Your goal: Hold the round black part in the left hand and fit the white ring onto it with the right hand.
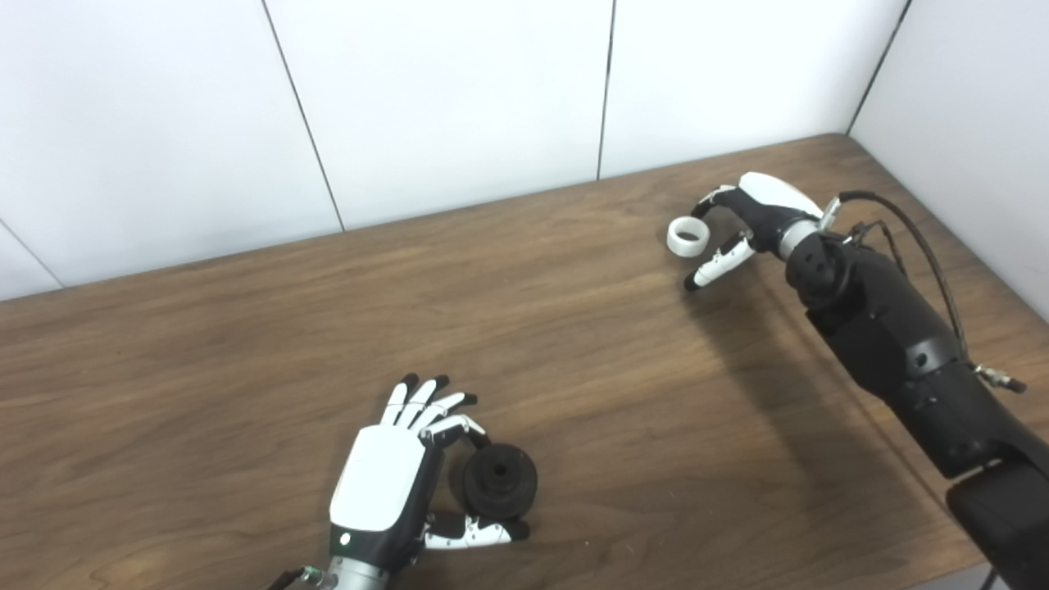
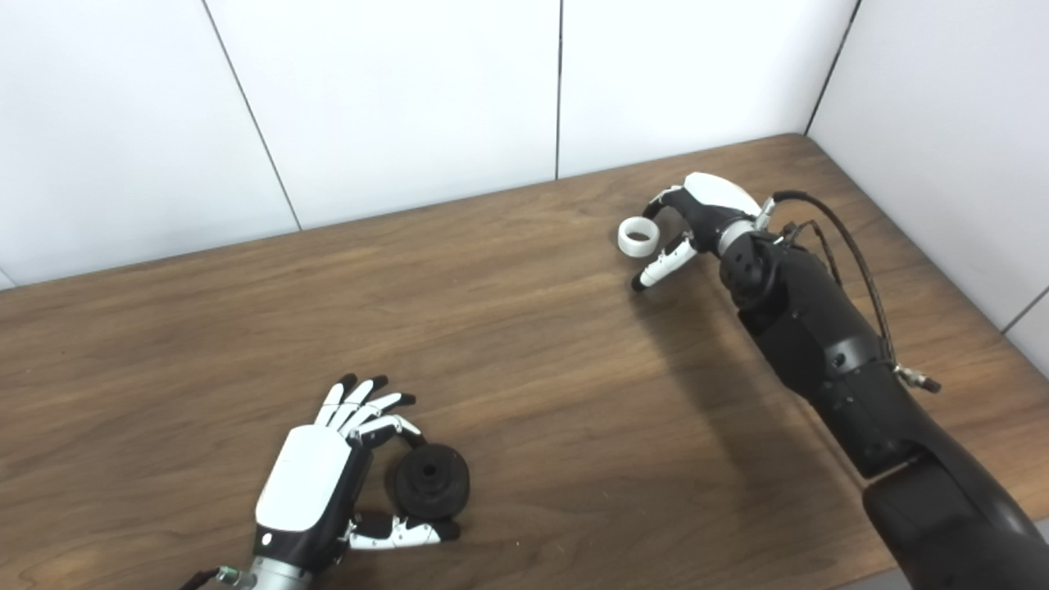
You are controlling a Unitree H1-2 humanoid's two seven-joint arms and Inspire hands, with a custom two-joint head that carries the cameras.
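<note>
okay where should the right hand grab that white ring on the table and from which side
Pinch the white ring across its wall, probably from above and from the right, where the right hand already sits. The ring looks to lie flat with its hole up, so one of the fingers could press the near outer wall against a curled one at the far side.

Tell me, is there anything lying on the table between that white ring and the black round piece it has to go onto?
Nothing visible. Between the white ring at the right robot hand and the round black part at the left robot hand there is only bare wooden table.
</note>
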